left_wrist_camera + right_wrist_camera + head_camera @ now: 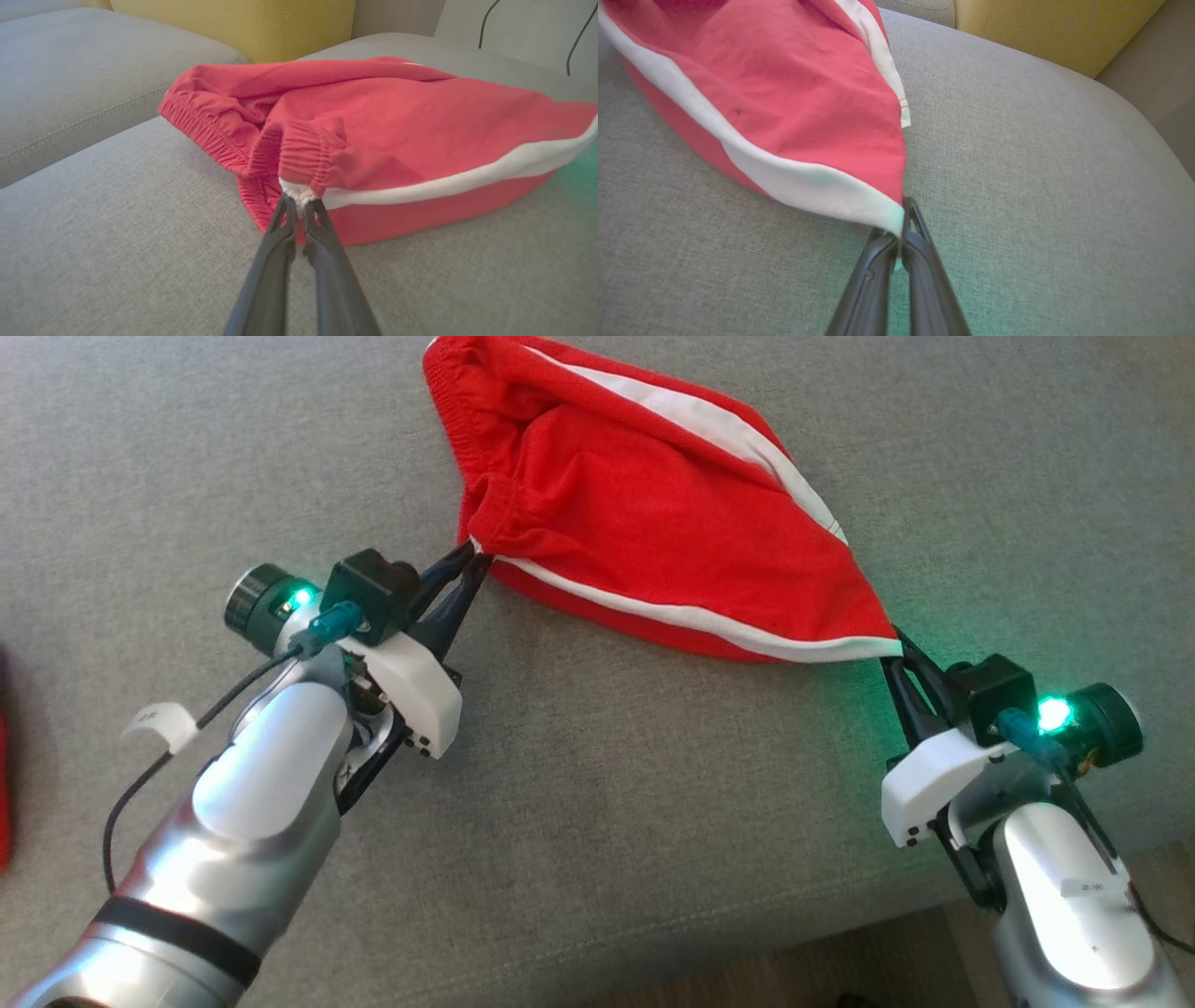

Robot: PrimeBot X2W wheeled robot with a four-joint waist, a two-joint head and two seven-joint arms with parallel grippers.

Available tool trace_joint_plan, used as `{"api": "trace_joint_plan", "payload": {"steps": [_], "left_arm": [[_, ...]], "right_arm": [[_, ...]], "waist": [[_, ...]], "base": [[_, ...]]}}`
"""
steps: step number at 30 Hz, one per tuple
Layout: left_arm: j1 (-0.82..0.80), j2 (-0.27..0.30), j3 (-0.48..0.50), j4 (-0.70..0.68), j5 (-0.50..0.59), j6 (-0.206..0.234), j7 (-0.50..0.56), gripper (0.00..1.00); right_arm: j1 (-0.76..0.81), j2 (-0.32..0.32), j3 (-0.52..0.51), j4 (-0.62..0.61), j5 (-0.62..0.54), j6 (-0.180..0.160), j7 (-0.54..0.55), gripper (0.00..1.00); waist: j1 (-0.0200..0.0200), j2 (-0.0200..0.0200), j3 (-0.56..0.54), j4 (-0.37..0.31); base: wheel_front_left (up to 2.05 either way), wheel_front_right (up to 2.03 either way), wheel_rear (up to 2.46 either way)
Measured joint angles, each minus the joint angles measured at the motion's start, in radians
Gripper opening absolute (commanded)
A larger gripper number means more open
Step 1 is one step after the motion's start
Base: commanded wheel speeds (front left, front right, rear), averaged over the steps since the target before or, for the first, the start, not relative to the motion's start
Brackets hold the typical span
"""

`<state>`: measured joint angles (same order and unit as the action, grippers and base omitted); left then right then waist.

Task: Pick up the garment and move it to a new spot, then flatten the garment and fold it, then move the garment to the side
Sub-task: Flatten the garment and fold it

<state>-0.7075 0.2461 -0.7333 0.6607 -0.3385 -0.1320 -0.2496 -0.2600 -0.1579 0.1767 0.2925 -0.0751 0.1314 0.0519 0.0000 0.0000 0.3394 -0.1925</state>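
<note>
Garment [644, 513], upper centre of frame on the sofa cushion [607, 803], was clamped at waistband [299, 158] by left gripper [474, 555] and at hem [859, 205] by right gripper [898, 642]; thin pinches could be lost under tension.

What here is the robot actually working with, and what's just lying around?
Part of the job:
red shorts with white stripes, held between the arms
left gripper, shut on the waistband corner
right gripper, shut on a hem corner

Just lying about:
grey sofa cushion, only the surface underneath
yellow cushion behind
red thing at the head view's left edge, too cut off to identify
</note>
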Motion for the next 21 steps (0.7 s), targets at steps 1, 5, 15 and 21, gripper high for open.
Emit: {"api": "trace_joint_plan", "payload": {"steps": [1, 5, 15, 21], "left_arm": [[0.000, 0.001, -0.001, -0.007, 0.000, 0.000, 0.000, 0.00], [0.003, 0.001, 0.002, -0.027, -0.001, 0.000, 0.000, 0.00], [0.068, -0.001, 0.077, -0.174, -0.016, 0.000, 0.000, 0.00], [0.101, -0.008, 0.128, -0.254, -0.038, 0.000, 0.000, 0.00]], "right_arm": [[0.000, 0.000, 0.000, 0.002, 0.000, 0.000, -0.001, 0.00], [-0.001, 0.000, -0.004, 0.002, -0.006, 0.000, -0.019, 0.00], [-0.056, -0.032, -0.058, -0.057, -0.080, 0.000, -0.130, 0.00], [-0.114, -0.085, -0.091, -0.108, -0.111, 0.000, -0.170, 0.00]], "waist": [[0.0000, 0.0000, -0.002, 0.002], [0.0000, 0.0000, -0.009, 0.012], [0.0000, 0.0000, -0.084, 0.066], [0.0000, 0.0000, -0.169, 0.110]], "base": [[0.00, 0.00, 0.00], [0.00, 0.00, 0.00], [0.00, 0.00, 0.00], [0.00, 0.00, 0.00]]}}
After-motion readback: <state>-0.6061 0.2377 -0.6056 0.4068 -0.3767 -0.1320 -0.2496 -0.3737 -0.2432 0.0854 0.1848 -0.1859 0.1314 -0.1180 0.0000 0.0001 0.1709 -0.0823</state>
